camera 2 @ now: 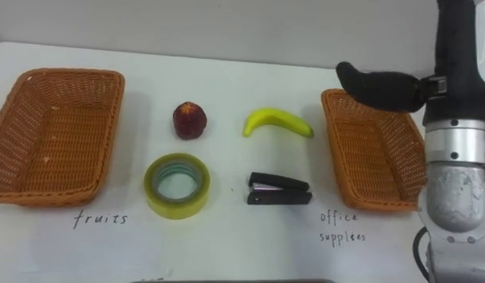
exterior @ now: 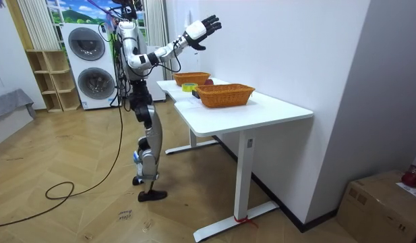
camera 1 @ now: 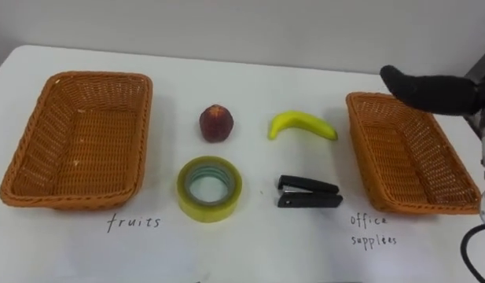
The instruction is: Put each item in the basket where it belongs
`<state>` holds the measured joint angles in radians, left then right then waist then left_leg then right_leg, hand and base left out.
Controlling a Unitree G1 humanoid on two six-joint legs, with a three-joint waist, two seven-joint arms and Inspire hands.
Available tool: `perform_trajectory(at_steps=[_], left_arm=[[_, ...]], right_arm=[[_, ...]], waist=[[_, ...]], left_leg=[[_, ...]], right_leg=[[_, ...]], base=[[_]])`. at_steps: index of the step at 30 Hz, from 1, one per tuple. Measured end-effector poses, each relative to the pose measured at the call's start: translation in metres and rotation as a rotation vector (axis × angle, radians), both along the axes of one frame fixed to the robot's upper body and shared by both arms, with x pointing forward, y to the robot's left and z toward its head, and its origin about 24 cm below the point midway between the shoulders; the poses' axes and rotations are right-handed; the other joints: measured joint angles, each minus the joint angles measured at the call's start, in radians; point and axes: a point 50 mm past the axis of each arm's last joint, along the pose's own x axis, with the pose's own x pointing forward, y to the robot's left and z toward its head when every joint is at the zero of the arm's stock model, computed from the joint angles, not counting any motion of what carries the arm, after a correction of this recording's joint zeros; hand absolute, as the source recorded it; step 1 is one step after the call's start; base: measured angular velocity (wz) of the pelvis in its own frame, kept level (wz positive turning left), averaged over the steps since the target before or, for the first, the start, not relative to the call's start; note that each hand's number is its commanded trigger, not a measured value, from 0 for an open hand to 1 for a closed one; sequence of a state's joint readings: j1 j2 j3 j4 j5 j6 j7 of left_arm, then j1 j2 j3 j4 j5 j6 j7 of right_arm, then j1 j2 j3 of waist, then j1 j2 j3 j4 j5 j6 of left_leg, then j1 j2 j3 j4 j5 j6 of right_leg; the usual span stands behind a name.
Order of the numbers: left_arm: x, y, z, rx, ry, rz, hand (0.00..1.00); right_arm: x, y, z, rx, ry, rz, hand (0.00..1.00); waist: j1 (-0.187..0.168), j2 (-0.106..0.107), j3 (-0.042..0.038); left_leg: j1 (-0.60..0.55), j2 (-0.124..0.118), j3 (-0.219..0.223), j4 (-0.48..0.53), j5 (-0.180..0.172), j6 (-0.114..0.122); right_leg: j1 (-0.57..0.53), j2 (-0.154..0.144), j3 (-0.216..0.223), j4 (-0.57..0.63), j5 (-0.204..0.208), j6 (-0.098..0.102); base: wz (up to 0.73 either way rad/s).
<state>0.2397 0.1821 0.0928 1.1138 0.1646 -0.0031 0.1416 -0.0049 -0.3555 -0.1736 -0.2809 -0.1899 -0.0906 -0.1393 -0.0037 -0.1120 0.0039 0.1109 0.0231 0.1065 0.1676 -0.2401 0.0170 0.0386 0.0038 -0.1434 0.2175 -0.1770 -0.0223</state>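
Nearest me on the table (camera 1: 250, 71) lie the two office things, the roll of yellow tape (camera 1: 209, 189) flat on its side and the black stapler (camera 1: 308, 192) just to its right, well apart from each other; I judge they are laid out loose so a hand can come straight down on either. Handwriting on the table in front of each basket marks the left basket (camera 1: 97, 77) for fruit and the right basket (camera 1: 364, 145) for supplies; both are empty, so no sorting is done yet. One row further back sit the red fruit (camera 1: 216, 123) and the banana (camera 1: 302, 126), also apart, the banana near the right basket's far corner. All four things lie between the baskets, so each has a short, open path sideways; the basket walls are the only edges to lift over. My right hand (camera 1: 427, 90) hangs high above the far end of the right basket; in the room view its fingers (exterior: 212, 25) are spread wide and hold nothing. I stand at the table's long side, facing the wall behind it; that wall closes off the far edge, so I would keep reaches low and short.
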Motion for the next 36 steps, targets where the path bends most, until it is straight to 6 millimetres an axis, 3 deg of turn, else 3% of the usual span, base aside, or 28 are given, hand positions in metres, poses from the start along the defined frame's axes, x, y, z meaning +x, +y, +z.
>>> perform_trajectory(at_steps=[7, 16, 23, 36], left_arm=[[0.006, 0.003, 0.001, 0.010, -0.004, -0.010, 0.00], [0.012, 0.004, 0.001, 0.007, -0.018, -0.014, 0.00], [0.021, 0.006, 0.004, 0.012, -0.051, -0.026, 0.00], [0.030, 0.009, 0.007, 0.006, -0.084, -0.043, 0.00]], right_arm=[[0.006, 0.005, -0.015, -0.019, 0.134, 0.060, 0.00], [0.008, 0.012, -0.021, -0.052, 0.205, 0.138, 0.00], [0.010, 0.023, -0.033, -0.109, 0.311, 0.221, 0.00], [0.011, 0.025, -0.042, -0.167, 0.401, 0.259, 0.00]], waist=[[0.006, -0.009, -0.0046], [0.015, -0.011, -0.0012], [0.015, 0.000, 0.0049], [0.014, 0.003, 0.0035]], left_leg=[[-0.013, 0.000, -0.003, 0.004, 0.000, 0.000], [-0.011, 0.000, -0.003, 0.003, 0.000, 0.000], [-0.012, 0.001, -0.003, 0.006, 0.000, 0.000], [-0.011, -0.001, -0.003, 0.004, 0.000, 0.000]], right_leg=[[-0.002, -0.001, -0.009, -0.014, 0.001, 0.000], [-0.003, -0.001, 0.001, -0.015, 0.001, 0.000], [0.001, -0.001, 0.003, -0.015, 0.005, 0.002], [0.001, 0.000, 0.003, -0.015, 0.006, 0.001]], base=[[0.02], [0.00], [0.00], [0.00]])
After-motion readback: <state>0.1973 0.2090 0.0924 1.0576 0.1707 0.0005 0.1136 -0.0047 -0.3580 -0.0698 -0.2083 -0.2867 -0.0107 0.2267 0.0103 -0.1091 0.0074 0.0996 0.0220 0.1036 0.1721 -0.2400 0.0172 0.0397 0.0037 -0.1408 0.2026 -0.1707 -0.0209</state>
